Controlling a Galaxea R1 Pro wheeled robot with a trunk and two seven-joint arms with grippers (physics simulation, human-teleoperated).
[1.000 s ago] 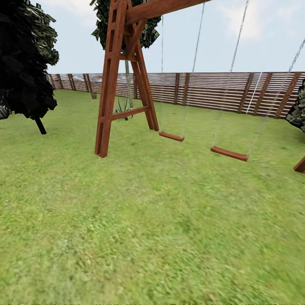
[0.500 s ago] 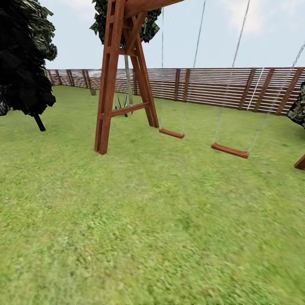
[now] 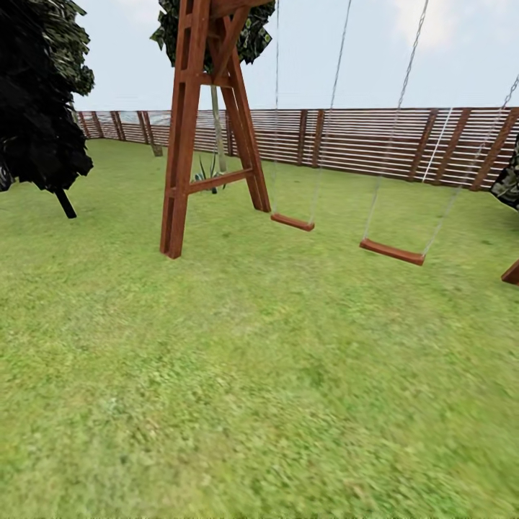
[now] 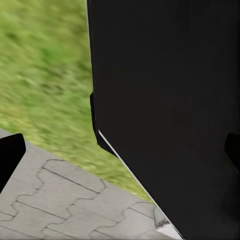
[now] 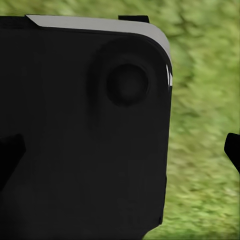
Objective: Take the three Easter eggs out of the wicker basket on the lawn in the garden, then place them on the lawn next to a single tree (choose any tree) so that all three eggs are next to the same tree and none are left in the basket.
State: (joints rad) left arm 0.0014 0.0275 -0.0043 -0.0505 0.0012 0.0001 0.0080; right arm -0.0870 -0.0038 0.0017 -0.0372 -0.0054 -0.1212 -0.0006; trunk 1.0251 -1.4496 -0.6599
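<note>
The lawn (image 3: 259, 375) spreads wide and green across the head view. The three Easter eggs and the wicker basket are out of view, and so is the thick-trunked tree. In the left wrist view my left gripper (image 4: 120, 155) is open, its dark fingertips (image 4: 10, 155) at the picture's two sides with nothing between them. My right gripper (image 5: 120, 155) stands open the same way, one fingertip (image 5: 10, 157) at each side. Behind both grippers is a black part of my own body.
A wooden swing set (image 3: 184, 144) with two hanging seats (image 3: 393, 251) stands ahead. A dark tree on a thin leaning trunk (image 3: 65, 204) is at the left. A slatted fence (image 3: 360, 144) closes the back. Grey paving (image 4: 55, 205) borders the grass under the left gripper.
The whole head picture has slid up a little, so the camera has moved. The swing set, fence and trees keep their places relative to each other.
</note>
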